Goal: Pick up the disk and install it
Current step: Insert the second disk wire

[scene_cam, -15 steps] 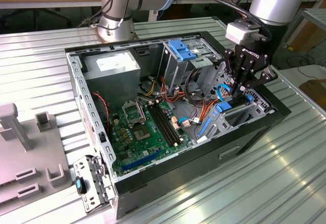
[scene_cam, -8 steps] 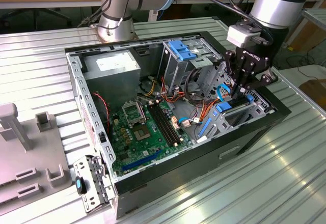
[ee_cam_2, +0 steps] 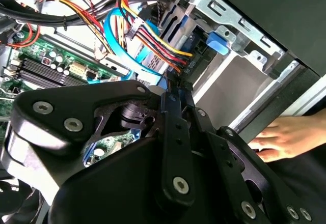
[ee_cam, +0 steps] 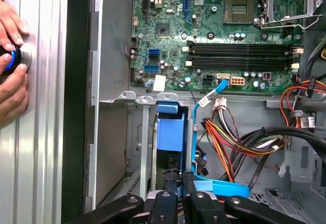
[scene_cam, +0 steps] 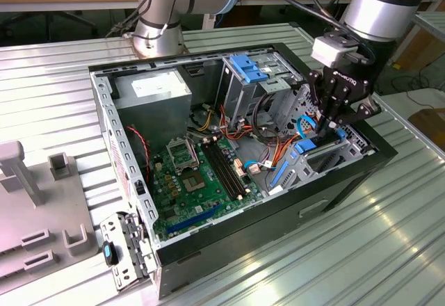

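The disk (scene_cam: 300,150), dark with bright blue carrier rails, stands on edge in the drive bay at the front corner of the open computer case (scene_cam: 104,111), on the exterior view's right. In the first wrist view the disk (ee_cam: 170,127) reaches from the fingertips toward the motherboard. My gripper (scene_cam: 325,126) hangs straight over that bay, its black fingers drawn close together on the disk's near end. The gripper (ee_cam: 179,175) pinches the same edge in the first wrist view, and its linkage (ee_cam_2: 175,86) blocks the contact in the second wrist view.
Orange, yellow and blue cables (ee_cam: 229,132) crowd beside the bay. A tall metal cage with a blue latch (scene_cam: 247,66) stands behind it, with the motherboard (scene_cam: 195,181) on the case floor. A person's hands (ee_cam: 10,61) rest on a button outside the case. Another arm's base (scene_cam: 160,28) stands behind.
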You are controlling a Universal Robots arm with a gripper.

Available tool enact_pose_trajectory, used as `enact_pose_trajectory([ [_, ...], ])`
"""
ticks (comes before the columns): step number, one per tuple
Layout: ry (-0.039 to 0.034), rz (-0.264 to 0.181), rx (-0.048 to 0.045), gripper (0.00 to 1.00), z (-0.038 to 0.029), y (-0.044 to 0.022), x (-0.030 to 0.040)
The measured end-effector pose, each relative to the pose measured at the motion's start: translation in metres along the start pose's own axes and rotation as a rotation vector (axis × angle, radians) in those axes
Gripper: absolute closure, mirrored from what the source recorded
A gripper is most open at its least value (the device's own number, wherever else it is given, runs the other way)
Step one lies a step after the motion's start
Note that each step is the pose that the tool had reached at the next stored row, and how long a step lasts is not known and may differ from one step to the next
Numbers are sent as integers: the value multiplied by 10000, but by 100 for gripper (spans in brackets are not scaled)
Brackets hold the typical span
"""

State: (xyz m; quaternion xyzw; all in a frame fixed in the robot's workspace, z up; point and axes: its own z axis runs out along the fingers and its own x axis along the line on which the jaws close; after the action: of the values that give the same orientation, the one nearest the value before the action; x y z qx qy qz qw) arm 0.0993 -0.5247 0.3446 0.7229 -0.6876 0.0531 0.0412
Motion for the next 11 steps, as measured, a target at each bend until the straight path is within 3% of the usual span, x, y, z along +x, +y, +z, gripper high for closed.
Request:
enact_pose_trajectory([
  [1, -96, 3, 12, 84, 2, 0, 1],
  [3, -189, 6, 32, 84, 7, 1, 19],
  [11, -182, -27, 38, 84, -1, 2, 24],
])
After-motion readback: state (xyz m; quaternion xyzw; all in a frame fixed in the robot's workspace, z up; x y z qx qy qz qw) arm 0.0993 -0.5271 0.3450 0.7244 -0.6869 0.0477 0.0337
